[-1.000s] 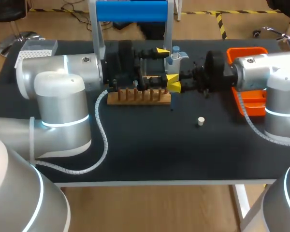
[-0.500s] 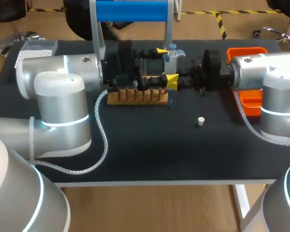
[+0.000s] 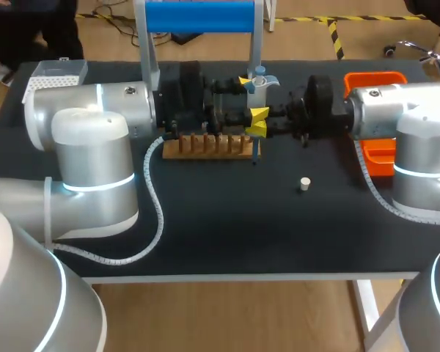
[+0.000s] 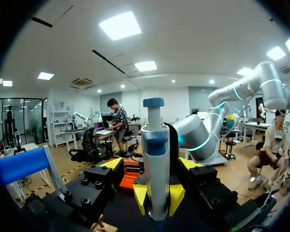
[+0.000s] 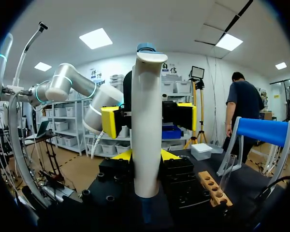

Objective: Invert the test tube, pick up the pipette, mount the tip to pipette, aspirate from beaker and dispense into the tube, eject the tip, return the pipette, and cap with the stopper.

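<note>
The white pipette point(image 3: 259, 82) with a blue plunger stands upright over the right end of the wooden rack point(image 3: 205, 145). My right gripper point(image 3: 261, 125) is shut on its lower body; in the right wrist view its tips point(image 5: 145, 155) clamp the pipette point(image 5: 146, 121). My left gripper point(image 3: 251, 99) faces it from the other side. Its yellow fingertips point(image 4: 140, 198) sit close on either side of the pipette point(image 4: 155, 154), still open. A glass test tube point(image 5: 227, 169) stands in the rack point(image 5: 211, 187). The small white stopper point(image 3: 304, 183) lies on the mat.
The blue-barred pipette stand point(image 3: 198, 16) rises just behind the grippers. An orange tray point(image 3: 378, 158) lies under my right arm. A white tip box point(image 3: 57, 73) sits at the far left corner. Bare black mat stretches along the front.
My right arm has carried the pipette left, in between the left gripper's fingers. The left gripper's fingers have drawn in around it.
</note>
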### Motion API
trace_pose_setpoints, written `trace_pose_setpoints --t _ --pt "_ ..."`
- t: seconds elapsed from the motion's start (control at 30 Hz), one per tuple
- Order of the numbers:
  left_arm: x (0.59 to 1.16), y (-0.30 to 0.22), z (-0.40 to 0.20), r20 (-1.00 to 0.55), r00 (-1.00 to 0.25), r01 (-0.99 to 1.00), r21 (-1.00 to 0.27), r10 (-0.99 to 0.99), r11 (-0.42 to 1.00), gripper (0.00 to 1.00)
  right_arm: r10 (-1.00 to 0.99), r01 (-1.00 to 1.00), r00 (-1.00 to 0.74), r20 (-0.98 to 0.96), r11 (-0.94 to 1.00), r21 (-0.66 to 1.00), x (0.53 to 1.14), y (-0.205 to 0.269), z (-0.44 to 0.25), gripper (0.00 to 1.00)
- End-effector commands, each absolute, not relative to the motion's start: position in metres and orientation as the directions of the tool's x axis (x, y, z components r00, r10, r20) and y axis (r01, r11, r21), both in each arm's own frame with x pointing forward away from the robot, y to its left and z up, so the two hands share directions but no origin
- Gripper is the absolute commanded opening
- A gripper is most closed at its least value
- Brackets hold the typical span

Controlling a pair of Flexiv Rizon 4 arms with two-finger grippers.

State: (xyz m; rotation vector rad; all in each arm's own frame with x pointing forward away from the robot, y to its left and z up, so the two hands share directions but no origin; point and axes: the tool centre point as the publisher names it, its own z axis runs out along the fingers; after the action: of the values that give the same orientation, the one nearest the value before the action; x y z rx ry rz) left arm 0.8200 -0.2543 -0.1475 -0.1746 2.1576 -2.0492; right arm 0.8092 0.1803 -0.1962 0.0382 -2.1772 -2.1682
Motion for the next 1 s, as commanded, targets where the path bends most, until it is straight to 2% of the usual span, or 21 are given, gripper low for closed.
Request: trace_pose_setpoints --t 0.03,0.3,0.33,0.43,0.63,0.83,1.0 --pt "0.819 -0.256 -0.148 -0.037 -0.979 0.027 -0.998 -0.201 0.052 0.0 -0.056 0.031 -0.998 0.031 0.002 1.0 0.807 0.18 -0.196 0.0" --pt "0.819 -0.256 -0.148 -0.037 -0.979 0.027 -0.998 -0.201 0.052 0.0 -0.056 0.032 -0.998 0.032 0.002 0.999 0.807 0.179 -0.196 0.0" --pt "0.819 -0.256 -0.148 -0.037 -0.979 0.027 -0.998 -0.201 0.052 0.0 -0.055 0.032 -0.998 0.032 0.003 0.999 0.807 0.179 -0.196 0.05" --pt "0.819 -0.256 -0.148 -0.037 -0.979 0.027 -0.998 -0.201 0.052 0.0 -0.057 0.031 -0.998 0.032 0.003 1.0 0.808 0.176 -0.194 1.0" --pt "0.819 -0.256 -0.148 -0.037 -0.979 0.027 -0.998 -0.201 0.052 0.0 -0.116 0.01 -0.993 0.01 0.002 1.0 0.805 0.156 -0.184 1.0" --pt "0.819 -0.256 -0.148 -0.037 -0.979 0.027 -0.998 -0.201 0.052 0.0 -0.184 -0.015 -0.983 -0.009 0.031 0.999 0.815 0.11 -0.179 1.0" --pt "0.819 -0.256 -0.148 -0.037 -0.979 0.027 -0.998 -0.201 0.052 0.0 -0.151 -0.035 -0.988 -0.021 0.09 0.995 0.839 0.076 -0.176 1.0"
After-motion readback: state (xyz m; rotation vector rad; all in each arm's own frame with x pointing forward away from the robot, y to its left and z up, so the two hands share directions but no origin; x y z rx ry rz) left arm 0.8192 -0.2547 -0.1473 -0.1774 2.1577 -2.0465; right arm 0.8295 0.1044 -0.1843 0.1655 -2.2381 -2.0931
